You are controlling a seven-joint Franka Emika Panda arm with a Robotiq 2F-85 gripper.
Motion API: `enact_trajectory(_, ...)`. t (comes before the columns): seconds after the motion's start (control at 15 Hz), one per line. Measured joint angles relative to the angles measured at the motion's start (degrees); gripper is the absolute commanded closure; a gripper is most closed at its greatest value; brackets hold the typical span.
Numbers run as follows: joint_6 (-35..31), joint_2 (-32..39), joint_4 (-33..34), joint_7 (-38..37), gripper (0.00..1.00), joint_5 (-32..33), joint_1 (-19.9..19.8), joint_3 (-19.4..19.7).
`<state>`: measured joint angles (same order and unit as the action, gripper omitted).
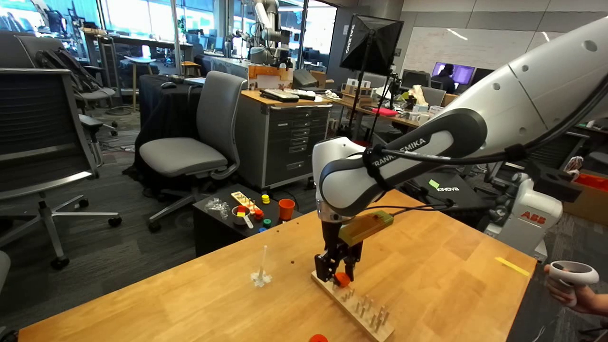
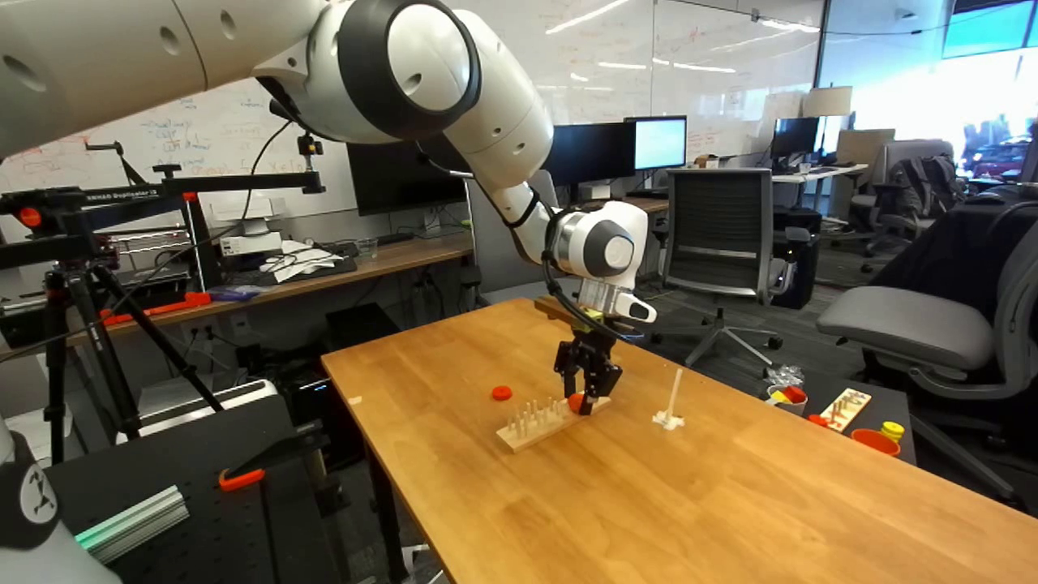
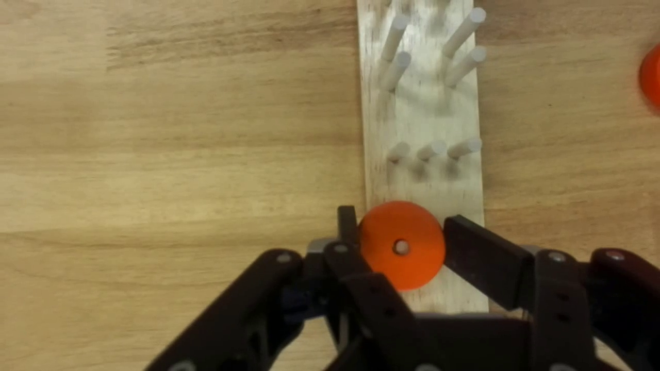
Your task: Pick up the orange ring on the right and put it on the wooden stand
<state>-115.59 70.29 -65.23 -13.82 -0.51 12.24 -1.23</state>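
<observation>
The wooden stand (image 1: pixel 348 308) lies on the table with small upright pegs along it; it also shows in an exterior view (image 2: pixel 523 440) and the wrist view (image 3: pixel 424 116). My gripper (image 3: pixel 401 226) is shut on an orange ring (image 3: pixel 402 268) over the end of the stand with fewest pegs. The fingers touch both sides of the ring. A pale peg tip shows inside its hole. The ring (image 1: pixel 342 280) looks somewhat tilted in both exterior views (image 2: pixel 575 403). How far it sits down the peg is hidden. The gripper (image 1: pixel 338 276) points down in both exterior views (image 2: pixel 578 397).
A second orange ring (image 2: pixel 502 392) lies on the table beside the stand, also at the wrist view's right edge (image 3: pixel 653 77). A thin upright pin (image 1: pixel 263 261) stands on the table. A low black side table holds an orange cup (image 1: pixel 286 209) and toys.
</observation>
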Motion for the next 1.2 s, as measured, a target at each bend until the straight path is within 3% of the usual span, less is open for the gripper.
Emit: enact_trajectory(1.2,0.17,-1.21,-0.01,0.22,0.79,0.00,-0.02,-0.05)
